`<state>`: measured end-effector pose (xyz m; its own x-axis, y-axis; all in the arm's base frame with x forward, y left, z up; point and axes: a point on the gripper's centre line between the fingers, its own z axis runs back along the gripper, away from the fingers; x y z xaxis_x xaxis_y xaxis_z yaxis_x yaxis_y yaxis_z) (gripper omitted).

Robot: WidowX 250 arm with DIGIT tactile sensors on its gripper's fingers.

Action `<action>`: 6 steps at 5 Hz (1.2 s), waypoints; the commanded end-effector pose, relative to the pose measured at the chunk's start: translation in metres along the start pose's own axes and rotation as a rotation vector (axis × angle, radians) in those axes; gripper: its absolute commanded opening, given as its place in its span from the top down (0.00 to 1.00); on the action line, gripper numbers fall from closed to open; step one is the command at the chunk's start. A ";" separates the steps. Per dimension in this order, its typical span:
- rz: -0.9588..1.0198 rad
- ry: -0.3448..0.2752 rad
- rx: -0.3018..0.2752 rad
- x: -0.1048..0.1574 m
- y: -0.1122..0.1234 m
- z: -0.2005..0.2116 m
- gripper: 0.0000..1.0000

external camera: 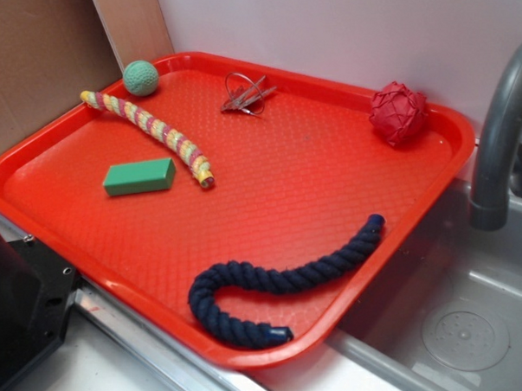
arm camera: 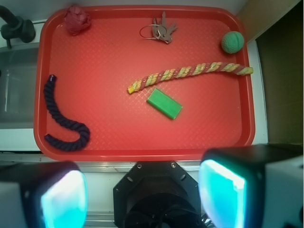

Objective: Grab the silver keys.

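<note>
The silver keys (external camera: pixel 246 96) lie on their thin wire ring near the far edge of the red tray (external camera: pixel 270 204); in the wrist view the keys (arm camera: pixel 161 31) sit near the top edge of the tray (arm camera: pixel 104 104). My gripper (arm camera: pixel 142 194) is open, its two pads far apart with nothing between them. It hangs high over the near part of the tray and far from the keys. In the exterior view the gripper is out of frame.
On the tray lie a green ball (external camera: pixel 141 78), a striped yellow-pink rope (external camera: pixel 150 131), a green block (external camera: pixel 139 176), a dark blue rope (external camera: pixel 282 281) and a red knotted ball (external camera: pixel 399 112). A grey faucet (external camera: pixel 501 133) and sink (external camera: pixel 466 325) stand to the right.
</note>
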<state>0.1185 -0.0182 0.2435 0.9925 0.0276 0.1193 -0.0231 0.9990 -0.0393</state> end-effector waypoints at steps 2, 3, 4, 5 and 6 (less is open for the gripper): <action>-0.157 -0.113 -0.004 0.045 0.005 -0.034 0.00; -0.327 -0.189 -0.020 0.080 0.005 -0.058 0.00; -0.437 -0.217 0.015 0.104 0.015 -0.085 0.00; -0.484 -0.287 0.019 0.123 0.037 -0.104 0.00; -0.544 -0.378 -0.004 0.140 0.043 -0.124 0.00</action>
<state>0.2662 0.0268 0.1218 0.7600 -0.4744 0.4441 0.4863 0.8685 0.0955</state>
